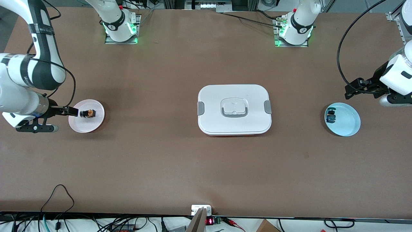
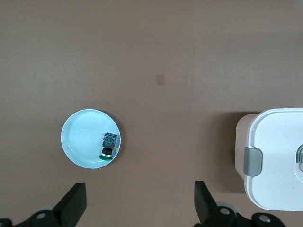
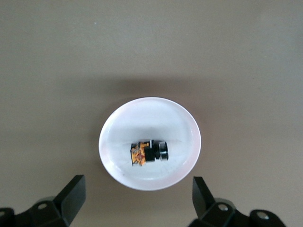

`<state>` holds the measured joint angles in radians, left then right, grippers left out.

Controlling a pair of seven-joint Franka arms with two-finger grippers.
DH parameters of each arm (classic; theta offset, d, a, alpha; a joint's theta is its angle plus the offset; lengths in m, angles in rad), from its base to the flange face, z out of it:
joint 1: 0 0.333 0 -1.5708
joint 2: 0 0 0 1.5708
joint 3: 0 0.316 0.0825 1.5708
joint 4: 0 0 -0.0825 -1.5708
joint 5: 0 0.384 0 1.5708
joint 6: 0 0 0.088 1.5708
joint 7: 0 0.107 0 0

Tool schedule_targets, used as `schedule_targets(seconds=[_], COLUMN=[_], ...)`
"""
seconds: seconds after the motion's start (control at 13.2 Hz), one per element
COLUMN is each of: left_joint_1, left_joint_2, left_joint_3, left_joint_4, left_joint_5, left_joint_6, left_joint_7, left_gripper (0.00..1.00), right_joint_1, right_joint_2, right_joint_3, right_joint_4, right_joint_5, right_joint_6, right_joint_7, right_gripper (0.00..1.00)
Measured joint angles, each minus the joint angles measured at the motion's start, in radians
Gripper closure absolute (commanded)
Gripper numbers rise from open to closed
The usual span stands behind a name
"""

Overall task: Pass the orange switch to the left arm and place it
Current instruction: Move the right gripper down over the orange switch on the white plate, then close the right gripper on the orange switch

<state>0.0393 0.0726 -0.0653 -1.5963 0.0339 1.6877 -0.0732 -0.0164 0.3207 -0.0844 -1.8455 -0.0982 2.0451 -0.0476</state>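
The orange switch (image 1: 88, 113) (image 3: 147, 153) lies on its side in a small pink plate (image 1: 87, 126) (image 3: 151, 118) toward the right arm's end of the table. My right gripper (image 1: 66, 120) (image 3: 138, 182) hangs open above that plate's edge, nothing between its fingers. The white lidded box (image 1: 234, 109) (image 2: 279, 161) stands mid-table. My left gripper (image 1: 351, 89) (image 2: 139, 189) is open and empty over bare table beside a light blue plate (image 1: 349, 124) (image 2: 80, 142).
A blue-and-black switch (image 1: 331, 116) (image 2: 109, 143) lies in the light blue plate toward the left arm's end. Cables hang along the table edge nearest the front camera. Brown tabletop stretches on both sides of the box.
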Motion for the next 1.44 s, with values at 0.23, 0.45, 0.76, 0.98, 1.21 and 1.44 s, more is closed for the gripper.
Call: schedule_targets(seconds=[0.23,0.45,0.76,0.98,1.21,1.44], left_joint_1=[0.0,0.0,0.0,0.0,0.0,0.0], left_joint_2=[0.0,0.0,0.0,0.0,0.0,0.0], left_joint_3=[0.0,0.0,0.0,0.0,0.0,0.0], left_joint_4=[0.0,0.0,0.0,0.0,0.0,0.0], left_joint_5=[0.0,0.0,0.0,0.0,0.0,0.0], left_joint_6=[0.0,0.0,0.0,0.0,0.0,0.0], left_joint_7=[0.0,0.0,0.0,0.0,0.0,0.0], left_gripper=[0.0,0.0,0.0,0.0,0.0,0.0], right_joint_1=[-0.018,-0.02,-0.032,-0.042,-0.042,-0.042], right_joint_2=[0.017,0.035,0.09,0.121,0.127,0.132], right_joint_3=[0.0,0.0,0.0,0.0,0.0,0.0], right_joint_4=[-0.105,-0.18,-0.246,-0.249,-0.252,-0.257], right_joint_5=[0.0,0.0,0.0,0.0,-0.002,-0.002], right_joint_6=[0.161,0.272,0.378,0.4,0.4,0.4], right_joint_7=[-0.002,-0.002,-0.002,-0.006,-0.043,-0.081], right_gripper=[0.0,0.0,0.0,0.0,0.0,0.0])
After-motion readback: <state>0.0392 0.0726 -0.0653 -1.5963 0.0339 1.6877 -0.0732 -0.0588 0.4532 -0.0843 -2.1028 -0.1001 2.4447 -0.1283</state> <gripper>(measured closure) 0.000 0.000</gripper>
